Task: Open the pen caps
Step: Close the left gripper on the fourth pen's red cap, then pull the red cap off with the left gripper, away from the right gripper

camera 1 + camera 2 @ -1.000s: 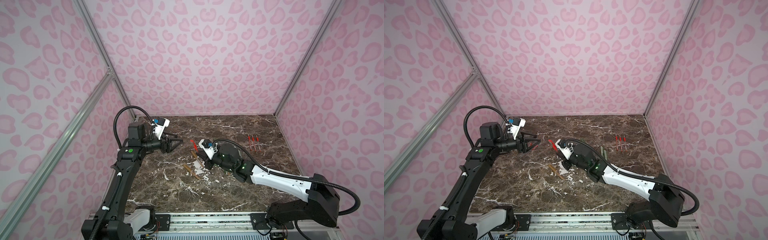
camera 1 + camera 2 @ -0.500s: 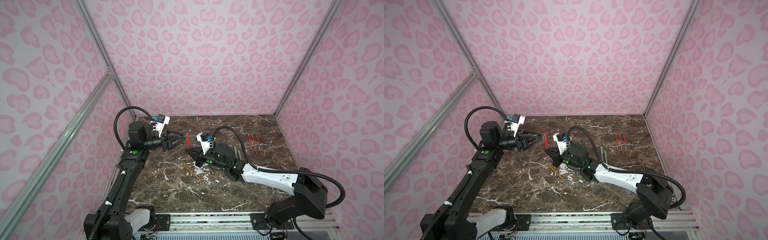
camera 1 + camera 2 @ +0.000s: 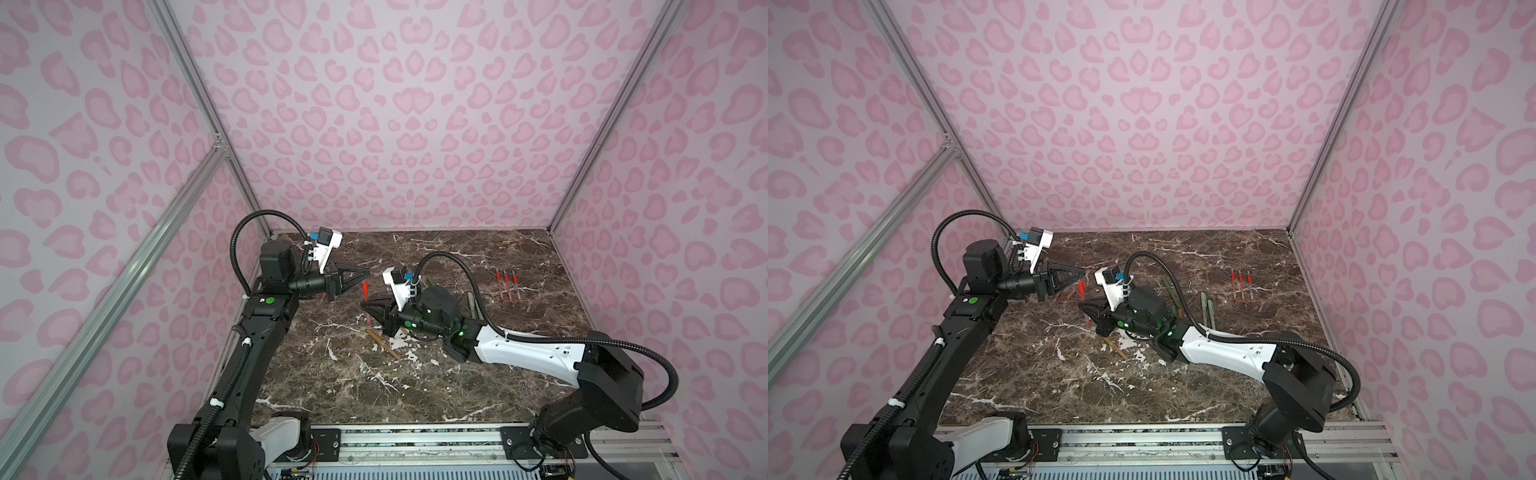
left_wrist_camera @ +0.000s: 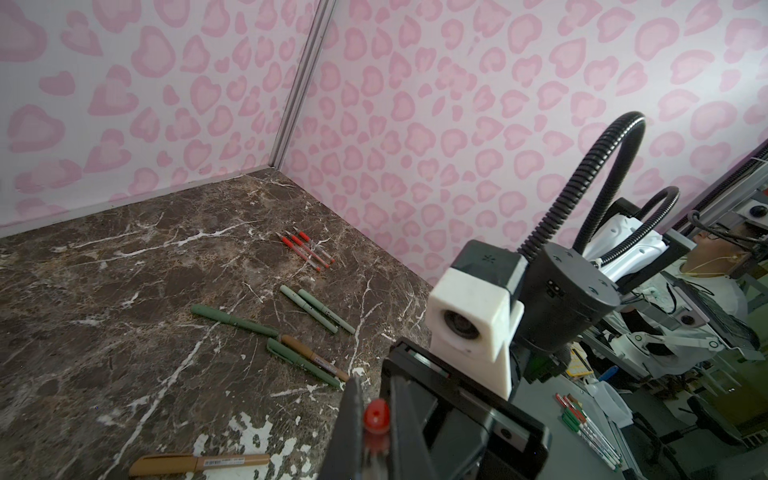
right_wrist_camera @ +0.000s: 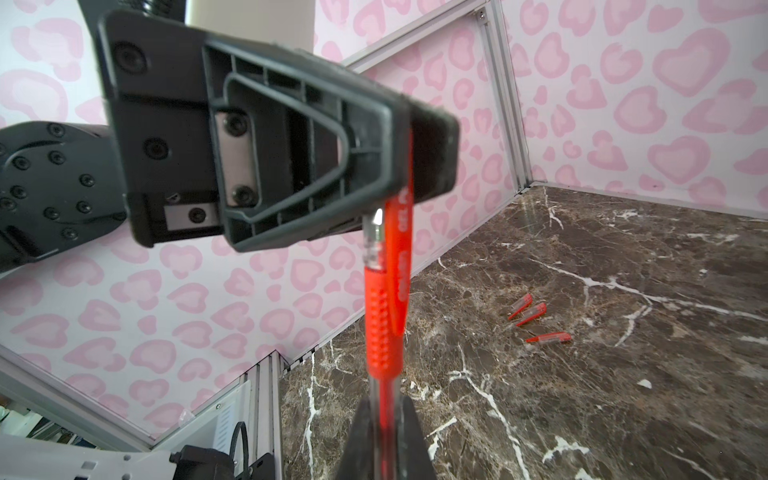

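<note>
Near the left wall, three loose caps (image 5: 533, 311) lie on the marble tabletop (image 3: 415, 395), close together and red. In a top view they show under the left wrist (image 3: 1065, 295).

Just right of them, the left fingers (image 3: 362, 274) reach out level above the tabletop. They are closed tight on the cap (image 5: 401, 266) of a red pen (image 3: 367, 299). The left wrist view shows the cap's round red end (image 4: 376, 413) pinched between them.

The red pen stands nearly upright in the air between the two arms, cap end up. Its silver tip shows just below the left fingers, beside the cap's red clip. Whether the cap is seated on the pen I cannot tell.

The right fingers (image 3: 368, 308) come in from the right, lower down. They are closed on the pen's clear barrel under its red grip.

On the tabletop just in front of the right fingers lies a brown pen (image 4: 199, 455) with its cap on.

Further right, behind the right arm, lie two dark green pens (image 4: 232, 320) with a second brown pen (image 4: 311, 357) touching one of them. Two pale green pens (image 4: 316, 309) lie side by side just beyond.

Well apart, near the right wall, three bare red pens (image 3: 507, 286) lie in a row with their tips uncovered.
</note>
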`<state>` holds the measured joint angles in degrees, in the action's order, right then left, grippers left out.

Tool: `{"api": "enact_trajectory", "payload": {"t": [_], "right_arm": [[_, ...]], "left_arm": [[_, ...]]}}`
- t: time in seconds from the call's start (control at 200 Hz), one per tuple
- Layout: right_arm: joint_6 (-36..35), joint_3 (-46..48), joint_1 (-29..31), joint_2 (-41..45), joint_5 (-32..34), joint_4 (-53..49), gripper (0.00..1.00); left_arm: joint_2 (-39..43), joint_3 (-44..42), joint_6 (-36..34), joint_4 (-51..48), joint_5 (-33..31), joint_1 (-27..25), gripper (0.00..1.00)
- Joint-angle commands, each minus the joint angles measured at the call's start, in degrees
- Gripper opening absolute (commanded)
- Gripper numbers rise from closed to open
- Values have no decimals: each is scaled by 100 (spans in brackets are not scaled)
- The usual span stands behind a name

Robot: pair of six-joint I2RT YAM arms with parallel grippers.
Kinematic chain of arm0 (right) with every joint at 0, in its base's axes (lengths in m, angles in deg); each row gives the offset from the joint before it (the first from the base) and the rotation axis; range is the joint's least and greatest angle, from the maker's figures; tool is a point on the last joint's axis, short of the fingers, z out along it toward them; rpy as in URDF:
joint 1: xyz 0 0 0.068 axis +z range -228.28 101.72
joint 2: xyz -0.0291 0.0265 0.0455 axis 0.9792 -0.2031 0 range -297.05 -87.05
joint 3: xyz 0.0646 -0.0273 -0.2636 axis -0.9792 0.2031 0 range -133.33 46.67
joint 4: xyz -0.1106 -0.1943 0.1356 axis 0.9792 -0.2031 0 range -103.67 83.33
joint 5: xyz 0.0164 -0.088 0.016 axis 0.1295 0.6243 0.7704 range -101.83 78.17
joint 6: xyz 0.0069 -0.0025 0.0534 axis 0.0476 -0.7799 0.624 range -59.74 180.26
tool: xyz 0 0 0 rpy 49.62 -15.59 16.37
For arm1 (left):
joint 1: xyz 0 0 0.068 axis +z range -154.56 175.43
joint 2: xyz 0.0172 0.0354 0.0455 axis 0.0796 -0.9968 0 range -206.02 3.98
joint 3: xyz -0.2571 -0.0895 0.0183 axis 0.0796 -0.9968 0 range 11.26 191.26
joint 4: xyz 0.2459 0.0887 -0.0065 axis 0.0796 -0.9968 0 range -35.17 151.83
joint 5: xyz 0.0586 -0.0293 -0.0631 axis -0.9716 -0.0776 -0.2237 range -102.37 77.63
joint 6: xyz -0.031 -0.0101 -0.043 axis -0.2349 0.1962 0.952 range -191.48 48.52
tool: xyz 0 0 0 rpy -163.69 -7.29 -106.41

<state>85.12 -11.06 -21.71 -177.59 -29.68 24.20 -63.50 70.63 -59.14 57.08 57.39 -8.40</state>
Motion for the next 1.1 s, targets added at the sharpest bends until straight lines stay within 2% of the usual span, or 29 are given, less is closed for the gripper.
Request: {"api": "enact_trajectory", "payload": {"t": [0.0,0.125,0.27,0.39,0.5,0.56,0.71,0.825,0.925,1.095], "right_arm": [[77,57,12,-78,-35,190,0],[184,429,37,-108,-42,513,0],[421,989,75,-179,103,843,0],[503,1485,116,-139,204,1175,0],[507,1676,107,-24,341,1138,0],[523,1774,82,119,392,1131,0],[441,2021,-80,588,592,922,0],[536,2021,-226,1163,939,34,0],[242,2025,-244,1698,1183,-624,0],[115,1921,-327,2578,2043,-2014,0]], "left_arm": [[-11,140,-106,-125,12,10,4],[-14,278,-37,-104,-21,59,4],[-132,578,603,228,-7,222,4],[-189,773,809,386,-32,307,4],[-344,841,1071,574,-108,382,3],[-412,874,981,451,-244,396,3],[-761,950,207,-555,-1496,391,3],[-1319,1248,-340,-1617,-2607,368,3],[-1899,1389,-661,-2039,-3132,316,3],[-2681,1636,-1321,-2499,-4056,105,3]]}}
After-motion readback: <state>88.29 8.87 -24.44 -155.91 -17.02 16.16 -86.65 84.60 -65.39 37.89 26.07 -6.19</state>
